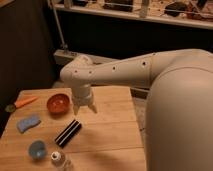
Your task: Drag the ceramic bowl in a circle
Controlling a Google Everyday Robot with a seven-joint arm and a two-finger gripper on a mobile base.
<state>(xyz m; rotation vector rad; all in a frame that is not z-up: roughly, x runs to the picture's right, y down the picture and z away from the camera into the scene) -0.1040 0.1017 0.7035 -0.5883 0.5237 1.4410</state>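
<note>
Gleaming orange-red, the ceramic bowl (58, 103) sits just beside the spread hand (84, 110).

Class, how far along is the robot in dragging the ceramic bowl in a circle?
Nothing looks done: the ceramic bowl sits free on the wooden table. In hand: the open pincer hangs close beside it, empty. Left: contact and the whole circle.
</note>
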